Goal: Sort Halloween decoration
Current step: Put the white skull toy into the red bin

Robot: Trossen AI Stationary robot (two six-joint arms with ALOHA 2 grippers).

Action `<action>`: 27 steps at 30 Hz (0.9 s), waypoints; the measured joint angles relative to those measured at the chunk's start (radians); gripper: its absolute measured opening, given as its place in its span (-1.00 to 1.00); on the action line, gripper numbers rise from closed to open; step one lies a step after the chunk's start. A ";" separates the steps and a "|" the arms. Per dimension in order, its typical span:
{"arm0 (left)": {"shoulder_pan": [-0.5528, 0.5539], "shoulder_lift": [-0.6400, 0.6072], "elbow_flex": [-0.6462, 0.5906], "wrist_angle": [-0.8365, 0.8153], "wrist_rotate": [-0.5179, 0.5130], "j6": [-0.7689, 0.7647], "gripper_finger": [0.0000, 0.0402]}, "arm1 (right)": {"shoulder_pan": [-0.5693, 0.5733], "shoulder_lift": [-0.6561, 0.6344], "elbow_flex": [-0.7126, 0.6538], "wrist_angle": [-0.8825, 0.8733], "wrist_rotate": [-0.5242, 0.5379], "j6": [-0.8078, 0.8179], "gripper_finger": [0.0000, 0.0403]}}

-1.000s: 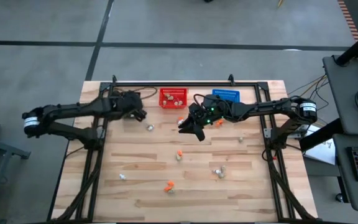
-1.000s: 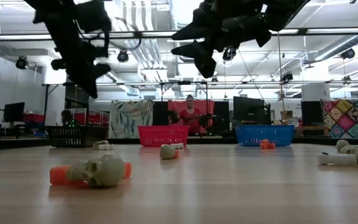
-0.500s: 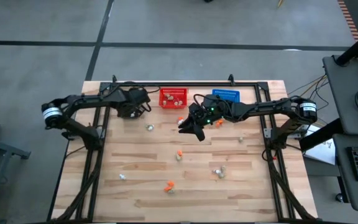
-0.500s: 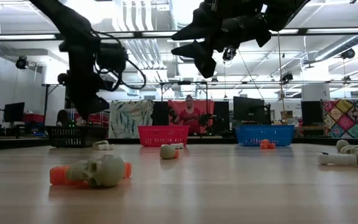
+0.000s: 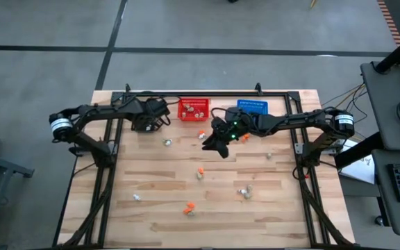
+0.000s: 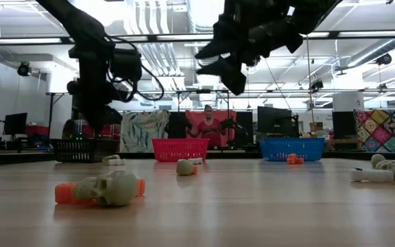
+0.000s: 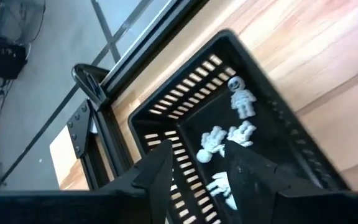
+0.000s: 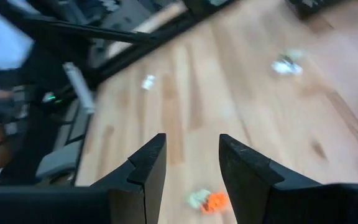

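A: Where is the left gripper [image 5: 146,119]?

B: It hangs over the black basket [image 7: 241,118] at the far left of the table [image 5: 151,180]. Its fingers are open with nothing between them. In the basket lie some white skeleton figures [image 7: 225,140].

A: And the right gripper [image 5: 217,141]?

B: It is above the table, near the middle of the far side, in front of the red basket [image 5: 194,109] and the blue basket [image 5: 253,106]. Its fingers are apart and empty too.

A: Where are the decorations?

B: Many are spread on the wood. A grey skull on an orange piece [image 6: 105,189] lies near the front left in the low view. An orange one [image 5: 200,171] lies in the middle, another orange one [image 5: 189,206] nearer the front, and a pale one [image 5: 244,190] to the right.
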State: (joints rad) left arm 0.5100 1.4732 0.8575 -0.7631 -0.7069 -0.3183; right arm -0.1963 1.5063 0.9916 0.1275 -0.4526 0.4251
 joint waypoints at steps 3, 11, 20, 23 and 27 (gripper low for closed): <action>-0.038 -0.047 0.000 0.001 0.000 -0.018 -0.36 | 0.000 0.000 0.000 -0.070 0.081 0.039 -0.34; -0.227 -0.181 -0.001 0.074 0.002 -0.050 -0.37 | 0.000 0.000 0.000 -0.253 0.266 0.115 -0.36; -0.472 -0.234 -0.002 0.252 0.006 0.019 -0.37 | 0.000 0.000 0.000 -0.461 0.326 0.194 -0.36; -0.535 -0.237 -0.002 0.291 0.014 0.049 -0.37 | 0.000 0.000 0.000 -0.594 0.330 0.213 -0.36; -0.592 -0.238 -0.002 0.319 0.018 0.065 -0.37 | 0.000 0.000 0.000 -0.797 0.338 0.239 -0.36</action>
State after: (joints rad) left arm -0.0822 1.2354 0.8551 -0.4446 -0.6891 -0.2532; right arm -0.1963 1.5066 0.9913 -0.6692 -0.1148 0.6640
